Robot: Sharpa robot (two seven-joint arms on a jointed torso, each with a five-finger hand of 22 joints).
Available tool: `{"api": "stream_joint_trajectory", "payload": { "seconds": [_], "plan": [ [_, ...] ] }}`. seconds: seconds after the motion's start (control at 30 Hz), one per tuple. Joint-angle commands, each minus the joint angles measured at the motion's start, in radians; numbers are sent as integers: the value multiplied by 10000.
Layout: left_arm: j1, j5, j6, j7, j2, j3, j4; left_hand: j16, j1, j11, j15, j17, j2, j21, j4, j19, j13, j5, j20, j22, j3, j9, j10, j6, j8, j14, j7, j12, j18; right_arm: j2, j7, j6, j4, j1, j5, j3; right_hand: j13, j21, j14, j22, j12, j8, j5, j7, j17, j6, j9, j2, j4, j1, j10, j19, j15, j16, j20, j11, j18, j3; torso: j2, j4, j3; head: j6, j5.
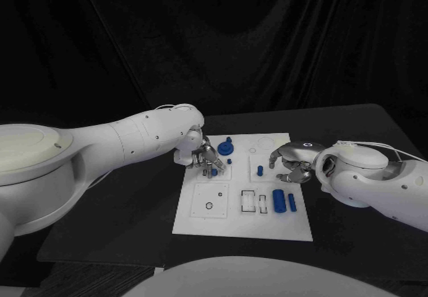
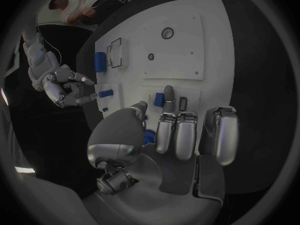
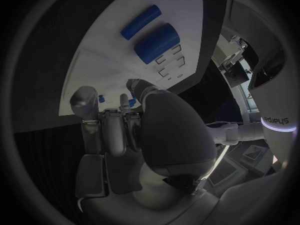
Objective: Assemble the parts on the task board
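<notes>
The white task board (image 1: 240,213) lies mid-table. My left hand (image 1: 203,158) hovers over its upper left part and a small blue part (image 2: 159,99) stands on the board, not held, between thumb and a fingertip (image 2: 167,92), close to a dark slot (image 2: 182,103). A round blue part (image 1: 226,147) sits just beyond that hand. My right hand (image 1: 290,164) stands at the board's right edge, fingers curved and apart, holding nothing. A short blue peg (image 1: 260,170) lies just left of it. Two blue cylinders (image 1: 279,201) (image 3: 157,42) lie side by side lower right.
Outlined recesses (image 1: 252,202) and a round hole (image 1: 209,206) mark the board's near half. Black table (image 1: 116,210) surrounds the board, with open room on the left and in front.
</notes>
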Motion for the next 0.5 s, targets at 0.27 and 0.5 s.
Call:
{"api": "stream_joint_trajectory", "payload": {
  "seconds": [0.27, 0.5],
  "plan": [
    [-39, 38, -628, 168, -269, -8, 502, 102, -166, -75, -84, 2644, -19, 44, 128, 509, 2649, -138, -63, 2419, -790, 729, 1097, -159, 152, 1159, -46, 139, 129, -39, -151, 60, 12, -34, -24, 6, 1922, -172, 332, 1128, -170, 156, 172, 15, 1848, 107, -91, 25, 62, 107, -53, -62, 83, -183, 20, 35, 42, 220, -1, 15, -3, 0, -21],
    [-31, -407, -1413, 603, -690, -8, 1191, 102, 187, -44, -64, 2644, -58, 24, 47, 497, 2649, -134, -59, 2412, -986, 1054, 1097, -474, 159, 1159, -2, 139, 133, -61, -151, 67, 9, -37, -24, 6, 1914, -202, 323, 1121, -178, 157, 178, 19, 1838, 104, -96, 24, 57, 103, -68, -78, 87, -197, 23, 40, 47, 228, 0, 17, -2, 0, -36]
  ]
}}
